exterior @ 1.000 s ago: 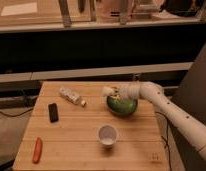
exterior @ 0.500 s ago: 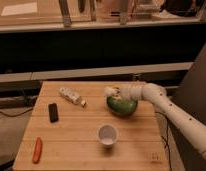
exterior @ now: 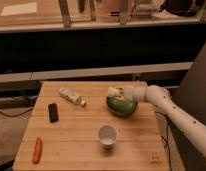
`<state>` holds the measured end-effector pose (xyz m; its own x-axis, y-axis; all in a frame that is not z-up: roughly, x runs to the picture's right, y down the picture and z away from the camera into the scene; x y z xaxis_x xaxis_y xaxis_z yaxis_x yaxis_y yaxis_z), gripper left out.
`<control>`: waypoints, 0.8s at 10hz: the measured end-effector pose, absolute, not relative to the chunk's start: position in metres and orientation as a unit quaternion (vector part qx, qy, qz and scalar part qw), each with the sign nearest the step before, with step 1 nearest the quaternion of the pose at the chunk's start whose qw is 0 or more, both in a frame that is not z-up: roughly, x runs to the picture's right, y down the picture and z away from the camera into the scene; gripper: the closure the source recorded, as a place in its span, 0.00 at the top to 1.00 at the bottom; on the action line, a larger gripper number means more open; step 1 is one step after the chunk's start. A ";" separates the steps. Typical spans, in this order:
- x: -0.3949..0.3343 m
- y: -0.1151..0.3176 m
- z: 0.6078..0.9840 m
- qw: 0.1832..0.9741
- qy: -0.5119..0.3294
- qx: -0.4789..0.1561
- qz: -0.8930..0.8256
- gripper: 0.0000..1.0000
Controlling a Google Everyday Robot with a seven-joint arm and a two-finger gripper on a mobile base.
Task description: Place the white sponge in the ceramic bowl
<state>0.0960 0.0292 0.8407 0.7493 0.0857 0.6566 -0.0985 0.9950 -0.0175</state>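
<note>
The green ceramic bowl (exterior: 121, 106) stands on the right half of the wooden table (exterior: 76, 145). My gripper (exterior: 117, 93) reaches in from the right and hovers just over the bowl's far left rim. It is shut on the white sponge (exterior: 113, 91), a small pale block at its tip, held above the bowl. The white arm (exterior: 166, 107) slants down to the lower right.
A white cup (exterior: 107, 134) stands in front of the bowl. A white bottle (exterior: 72, 96) lies at the back left, a black slab (exterior: 53, 112) left of centre, and an orange-red stick (exterior: 37, 149) near the front left corner. A dark wall runs behind the table.
</note>
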 end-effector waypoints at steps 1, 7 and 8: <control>0.097 0.029 0.840 0.936 -0.349 0.013 0.051 0.00; 0.106 0.030 0.837 0.936 -0.345 0.034 0.065 0.07; 0.107 0.030 0.837 0.936 -0.344 0.036 0.068 0.21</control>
<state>0.1066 0.0300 0.8370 0.7538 0.1029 0.6489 -0.1519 0.9882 0.0197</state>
